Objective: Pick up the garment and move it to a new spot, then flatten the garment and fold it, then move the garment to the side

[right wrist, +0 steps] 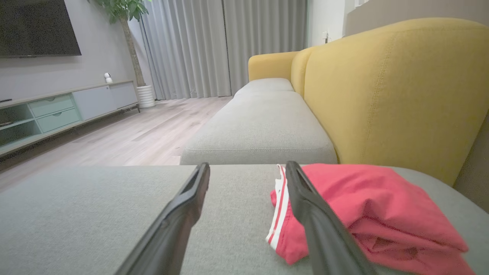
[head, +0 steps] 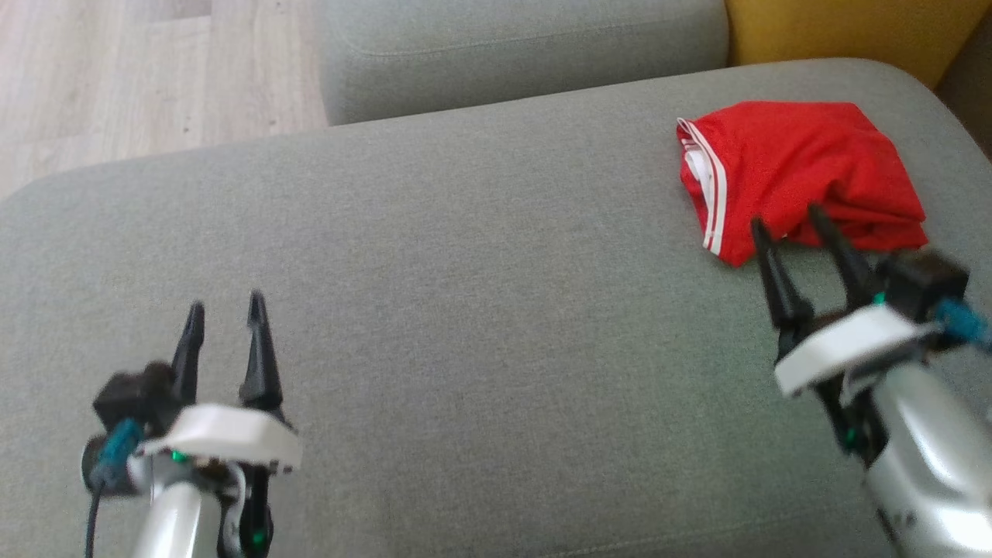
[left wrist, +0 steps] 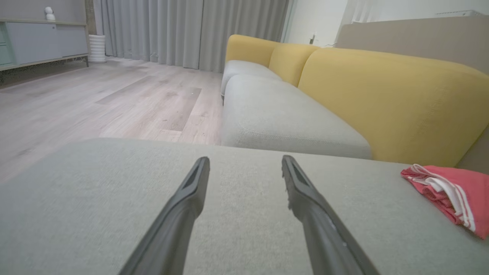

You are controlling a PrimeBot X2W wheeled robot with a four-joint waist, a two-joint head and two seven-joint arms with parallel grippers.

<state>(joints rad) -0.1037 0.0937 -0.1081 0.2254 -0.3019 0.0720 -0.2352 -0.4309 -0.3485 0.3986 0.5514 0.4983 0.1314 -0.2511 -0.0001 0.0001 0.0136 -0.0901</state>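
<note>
Garment — red, white-striped hem, folded in a compact bundle — sits at the far right of the grey cushion, near the yellow backrest. Right claw is spread, tips at the garment's near edge. In the right wrist view one finger overlaps the striped hem and the other is over bare cushion. Whether it touches the fabric: cannot tell. Left claw is spread too, low over the cushion at near left, well apart from the garment. A second grey cushion lies beyond, with wood floor to the left.
</note>
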